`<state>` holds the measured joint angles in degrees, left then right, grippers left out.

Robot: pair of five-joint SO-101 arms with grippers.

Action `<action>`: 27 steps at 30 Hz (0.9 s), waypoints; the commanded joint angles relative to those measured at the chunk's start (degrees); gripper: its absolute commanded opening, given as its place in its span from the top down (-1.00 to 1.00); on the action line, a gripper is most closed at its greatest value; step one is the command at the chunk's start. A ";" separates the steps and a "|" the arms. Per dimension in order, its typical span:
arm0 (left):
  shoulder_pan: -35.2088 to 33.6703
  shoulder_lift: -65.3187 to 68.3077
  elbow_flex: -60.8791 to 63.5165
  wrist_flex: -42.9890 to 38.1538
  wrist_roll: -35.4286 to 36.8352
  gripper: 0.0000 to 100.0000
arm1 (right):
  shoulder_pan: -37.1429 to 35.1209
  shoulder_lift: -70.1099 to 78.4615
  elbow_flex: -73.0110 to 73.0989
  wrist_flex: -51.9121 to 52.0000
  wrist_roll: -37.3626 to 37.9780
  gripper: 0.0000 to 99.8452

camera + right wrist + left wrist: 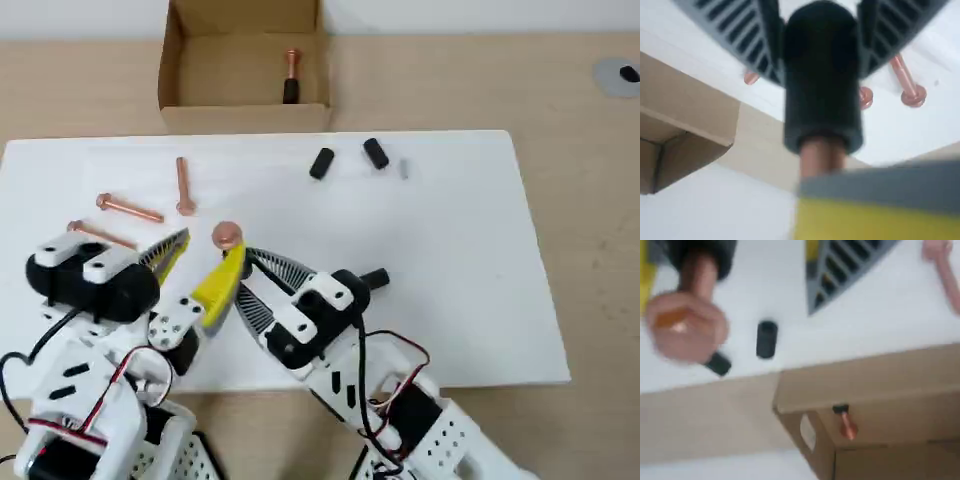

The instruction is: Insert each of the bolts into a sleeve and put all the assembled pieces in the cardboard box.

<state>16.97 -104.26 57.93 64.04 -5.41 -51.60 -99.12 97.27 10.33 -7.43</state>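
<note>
Between the ribbed fingers of your right hand (pixel 822 60) sits a black sleeve (pixel 822 100), clamped. A bolt (pixel 227 237) is partly inside w/ some shank showing. Its axis runs out toward the left hand (pixel 208 248), which stands wide, holding nothing. The cardboard box (pixel 245 118) lies ahead across the worktop (pixel 600 300); I judge the right arm should carry. No readable writing.

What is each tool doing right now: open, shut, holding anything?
Left tool: open, gripping nothing.
Right tool: shut on the black sleeve, with a bolt pushed into it.
</note>
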 commanded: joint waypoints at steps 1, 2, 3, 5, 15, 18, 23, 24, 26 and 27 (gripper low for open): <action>2.29 -0.13 -4.22 3.78 0.35 0.53 | 0.84 -1.01 0.04 -1.58 -0.18 0.98; 2.73 -0.13 -4.31 4.40 0.35 0.53 | 0.84 -1.01 0.04 -1.58 -0.18 0.98; 2.99 -0.13 -4.31 4.84 0.35 0.53 | 0.84 -1.01 0.04 -1.58 -0.18 0.98; 3.08 -0.13 -4.31 5.80 0.26 0.53 | 0.84 -1.01 0.04 -1.49 -0.18 0.98; -1.23 -0.13 -8.35 5.71 0.53 0.53 | 1.80 -0.92 -0.13 -2.46 -0.09 0.98; -3.78 -0.13 -11.16 6.07 5.01 0.54 | 5.41 -0.48 -0.04 -7.82 -0.26 0.98; -7.12 -0.13 -16.18 11.60 16.70 0.61 | 13.41 -0.40 -2.59 -8.97 -0.18 0.98; -7.30 -0.13 -16.18 12.40 16.44 0.63 | 14.37 -0.40 -3.38 -8.44 -0.18 0.98; -7.47 -0.13 -14.68 13.54 13.89 0.66 | 15.60 -0.22 -5.32 -7.12 -0.18 0.98; -7.47 -0.13 -13.71 14.33 11.34 0.67 | 16.04 0.40 -6.64 -6.33 -0.18 0.98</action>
<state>10.29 -104.35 43.96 76.79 9.19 -37.89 -99.03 96.84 3.30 -7.43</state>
